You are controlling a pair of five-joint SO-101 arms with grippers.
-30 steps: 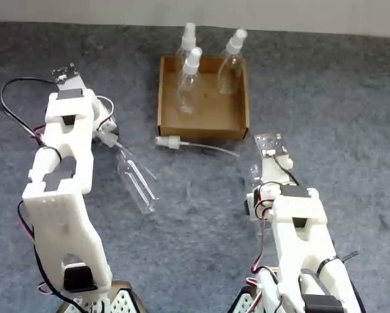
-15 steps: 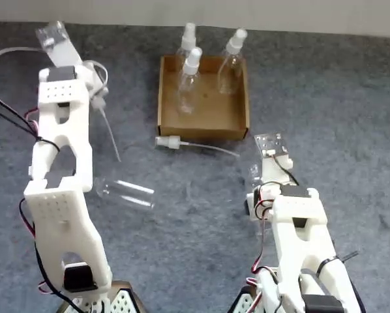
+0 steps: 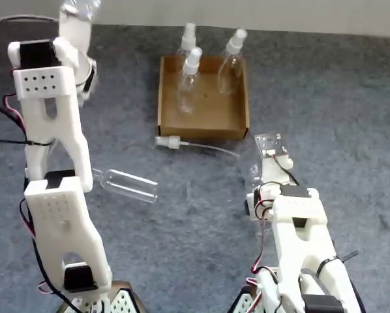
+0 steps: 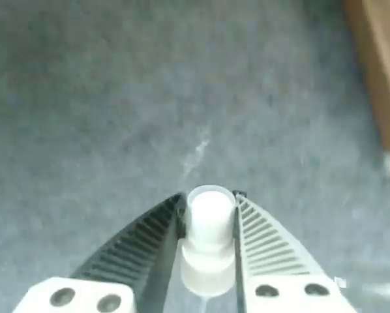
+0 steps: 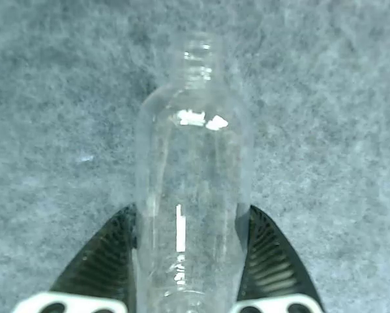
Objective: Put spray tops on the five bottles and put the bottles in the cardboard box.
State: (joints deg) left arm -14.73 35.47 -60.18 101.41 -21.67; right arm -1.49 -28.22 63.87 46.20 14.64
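Observation:
My left gripper [image 4: 209, 199] is shut on a white spray top [image 4: 208, 228], held high over the carpet at the far left; in the high view that arm [image 3: 44, 85] is raised. A clear uncapped bottle [image 3: 126, 184] lies on its side beside the arm. My right gripper [image 5: 190, 218] is shut on another clear open-necked bottle [image 5: 192, 150], low over the carpet right of centre [image 3: 255, 173]. A loose spray top [image 3: 171, 142] with its long tube lies just in front of the cardboard box [image 3: 203, 132]. Three capped bottles [image 3: 187, 81] stand in the box.
Grey carpet covers the table. The box's brown edge [image 4: 377, 72] appears in the left wrist view. Cables [image 3: 6, 114] trail beside the left arm. Open carpet lies between the two arms and right of the box.
The left arm rose up and back with the spray top, pulling its tube out of the bottle, which dropped onto the carpet and lies flat. The right arm stayed still.

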